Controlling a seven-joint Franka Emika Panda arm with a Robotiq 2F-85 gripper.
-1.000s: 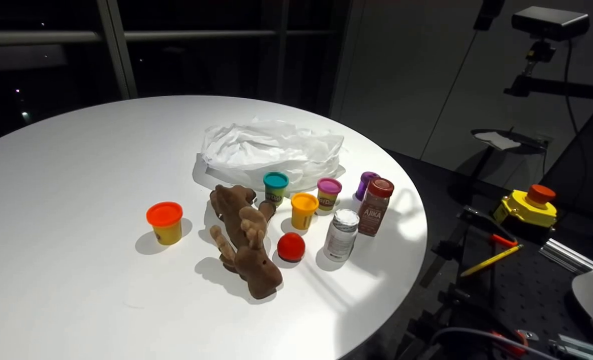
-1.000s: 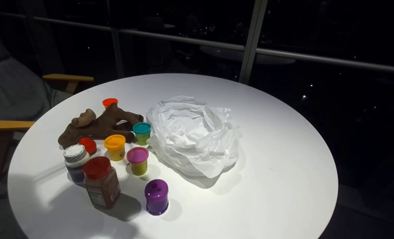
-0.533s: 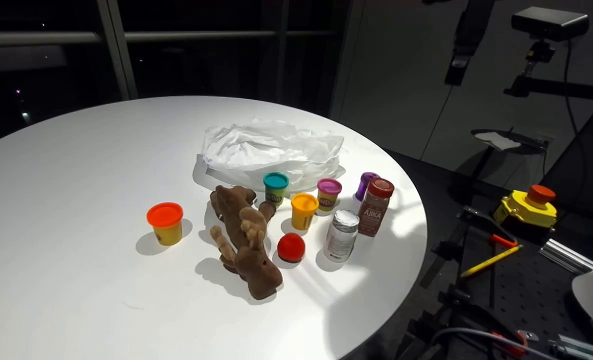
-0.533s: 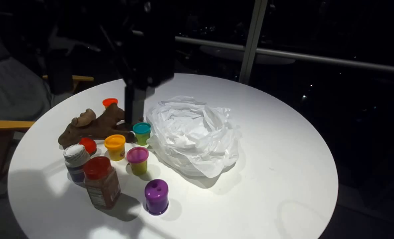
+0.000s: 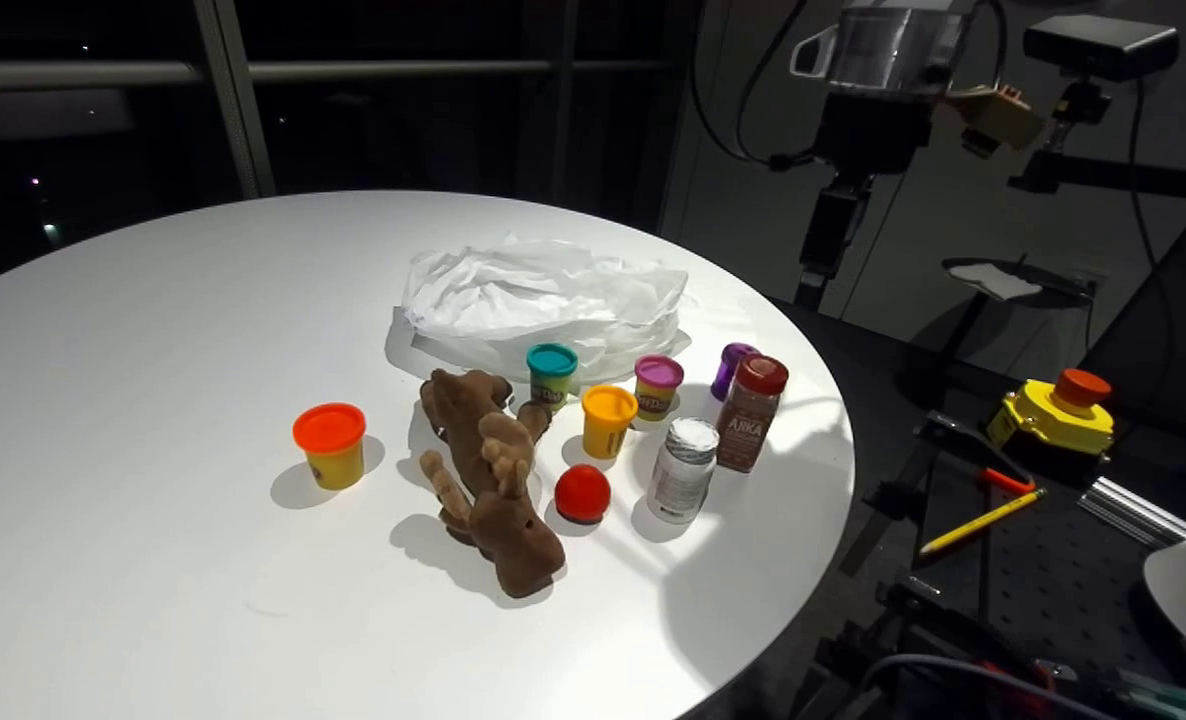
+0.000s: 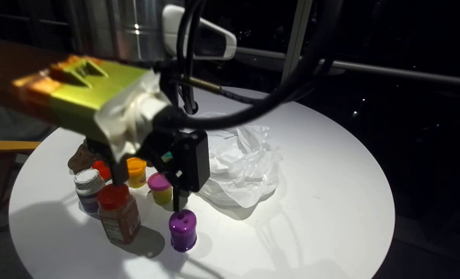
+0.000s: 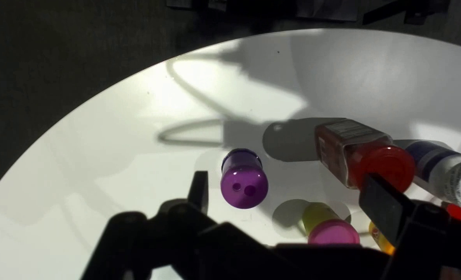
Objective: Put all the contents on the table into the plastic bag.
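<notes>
- Gripper (image 7: 287,188): jaws spread wide, nothing pinched. Aimed down near the purple pot (image 7: 243,182); height above it I can't tell.
- Purple pot: upright on the table (image 5: 153,400), apart from spice jar (image 5: 750,420) and pink tub (image 5: 657,390). Looks like hard, light, glossy plastic; rounded top would slip. Take it across the barrel.
- Spice jar: stiff, probably heaviest if full. Flat sides, below the lid.
- White bottle (image 5: 681,475): stiff, round, smooth. Mid-body.
- Pink tub, yellow tub (image 5: 608,425), teal tub (image 5: 552,375), orange tub (image 5: 331,445): should be light, slight give. Hold the wall; lids might pop.
- Red ball (image 5: 582,493): may roll, so centre on it.
- Brown toy (image 5: 468,440): soft, will squash. Deep bite on the body.
- White bag (image 5: 548,300): on the table behind the teal tub, thin film, easily snagged or dragged. All items sit outside it.
- Vs a second ago: robot arm (image 5: 888,50) has come down into both exterior views; it now blocks parts of bag and toy in an exterior view. Items look unmoved.
</notes>
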